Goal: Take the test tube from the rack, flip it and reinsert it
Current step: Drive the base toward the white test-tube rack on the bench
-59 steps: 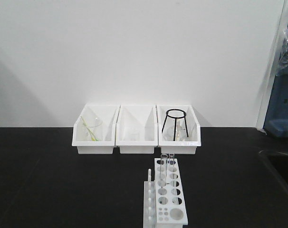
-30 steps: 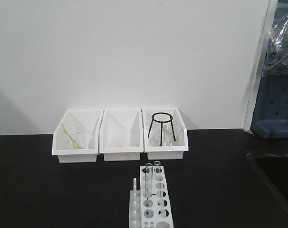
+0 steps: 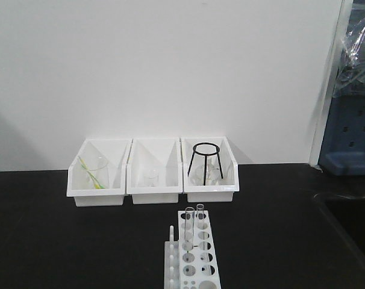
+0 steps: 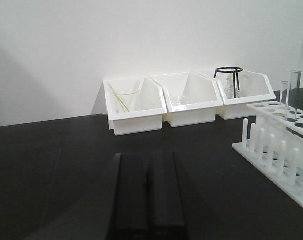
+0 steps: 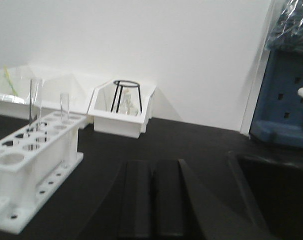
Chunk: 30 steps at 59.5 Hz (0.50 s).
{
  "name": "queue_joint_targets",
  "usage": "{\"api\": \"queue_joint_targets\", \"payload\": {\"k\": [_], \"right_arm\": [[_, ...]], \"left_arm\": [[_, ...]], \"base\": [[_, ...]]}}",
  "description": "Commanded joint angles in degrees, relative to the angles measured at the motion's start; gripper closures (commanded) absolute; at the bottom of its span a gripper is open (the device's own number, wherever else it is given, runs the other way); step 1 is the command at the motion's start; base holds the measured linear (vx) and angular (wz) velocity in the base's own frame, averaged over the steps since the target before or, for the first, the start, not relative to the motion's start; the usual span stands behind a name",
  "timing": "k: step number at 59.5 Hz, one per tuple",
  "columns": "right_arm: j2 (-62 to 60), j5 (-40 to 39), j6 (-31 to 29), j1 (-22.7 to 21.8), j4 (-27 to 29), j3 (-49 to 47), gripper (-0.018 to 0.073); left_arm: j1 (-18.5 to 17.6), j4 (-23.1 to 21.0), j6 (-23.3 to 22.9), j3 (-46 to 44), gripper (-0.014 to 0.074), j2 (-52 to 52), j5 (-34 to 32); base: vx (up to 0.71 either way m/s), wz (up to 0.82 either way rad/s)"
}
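Observation:
The white rack stands on the black table at the front centre. Two clear test tubes stand upright side by side in its far holes. The rack also shows at the right of the left wrist view, with the tubes, and at the left of the right wrist view, with the tubes. My left gripper is shut and empty, left of the rack. My right gripper is shut and empty, right of the rack. Neither gripper shows in the front view.
Three white bins stand in a row at the back: the left one holds a beaker with a yellow-green stick, the middle one a small glass, the right one a black wire tripod. A blue unit and a recess are at the right.
Between the oldest frame and half a second ago the front view shifted, so bins and rack sit further left and lower. Since then almost nothing has moved. The tubes stay in the rack.

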Motion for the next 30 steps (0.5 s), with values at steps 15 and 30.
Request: {"api": "queue_joint_targets", "payload": {"k": [15,30], "right_arm": [[11.3,-9.1,0.3,-0.3,-0.2,-29.0,0.0566],[32.7,-9.1,0.0,-0.3,-0.2,-45.9,0.0566]], "left_arm": [[0.0,0.0,-0.1,-0.3,0.0602,-0.5,-4.6],[0.0,0.0,-0.1,-0.3,0.0602,-0.5,-4.6]], "base": [[0.00,0.00],[0.00,0.00]]}}
